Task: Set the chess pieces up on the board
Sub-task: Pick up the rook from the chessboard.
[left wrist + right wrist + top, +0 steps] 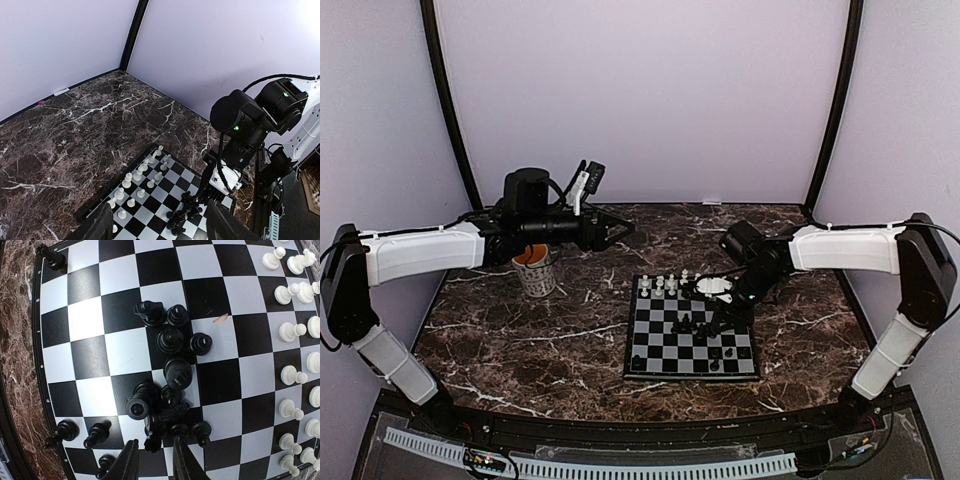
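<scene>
Black chess pieces (170, 339) heaped at middle of board (90, 320), right fingers (187, 462) slightly apart just over them, left fingers (95, 227) wide apart, empty. Risk of toppling neighbours if closed in such crowd.

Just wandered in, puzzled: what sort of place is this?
Probably a robot test booth: plain lilac walls closing in a marbled table, a left arm and right arm bolted at its near edge, a chessboard between them.
</scene>
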You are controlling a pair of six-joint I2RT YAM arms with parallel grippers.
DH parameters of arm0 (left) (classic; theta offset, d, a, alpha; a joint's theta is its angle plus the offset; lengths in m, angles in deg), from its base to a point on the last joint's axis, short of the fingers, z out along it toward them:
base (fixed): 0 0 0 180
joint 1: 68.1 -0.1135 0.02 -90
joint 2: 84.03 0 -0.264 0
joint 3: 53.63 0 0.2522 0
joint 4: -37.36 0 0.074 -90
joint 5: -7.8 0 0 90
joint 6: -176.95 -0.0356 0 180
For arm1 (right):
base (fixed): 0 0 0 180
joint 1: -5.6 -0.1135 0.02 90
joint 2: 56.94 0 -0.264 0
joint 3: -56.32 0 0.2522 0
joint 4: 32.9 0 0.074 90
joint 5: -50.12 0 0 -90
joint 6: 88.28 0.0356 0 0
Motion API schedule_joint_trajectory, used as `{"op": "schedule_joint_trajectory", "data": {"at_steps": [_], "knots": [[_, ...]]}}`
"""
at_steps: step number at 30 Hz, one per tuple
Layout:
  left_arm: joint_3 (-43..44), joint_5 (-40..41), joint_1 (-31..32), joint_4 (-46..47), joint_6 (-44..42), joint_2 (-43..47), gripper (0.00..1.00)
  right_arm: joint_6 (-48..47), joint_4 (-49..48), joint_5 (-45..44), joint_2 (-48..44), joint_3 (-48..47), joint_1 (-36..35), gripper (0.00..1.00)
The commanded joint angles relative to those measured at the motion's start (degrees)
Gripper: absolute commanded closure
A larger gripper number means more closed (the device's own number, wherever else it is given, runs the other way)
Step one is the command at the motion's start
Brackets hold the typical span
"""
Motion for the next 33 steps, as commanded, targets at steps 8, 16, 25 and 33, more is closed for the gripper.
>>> {"op": "schedule_joint_trajectory", "data": {"at_steps": [8,16,25,33], "knots": [[2.2,-0.8,0.1,-0.2,-0.2,-0.2,0.35,-0.3,-2.3,-1.0,1.5,0.9,-1.1,0.74],[2.2,-0.9,0.1,-0.2,-0.2,-0.2,0.35,-0.4,-1.5,-1.0,1.0,0.4,-1.3,0.86],[2.3,-1.0,0.1,-0.2,-0.2,-0.2,0.35,-0.1,2.3,-1.7,-4.6,0.4,-1.3,0.9],[2.3,-1.3,0.1,-0.2,0.0,-0.5,0.35,0.7,3.3,-1.1,-11.0,3.2,-1.3,0.9]]}}
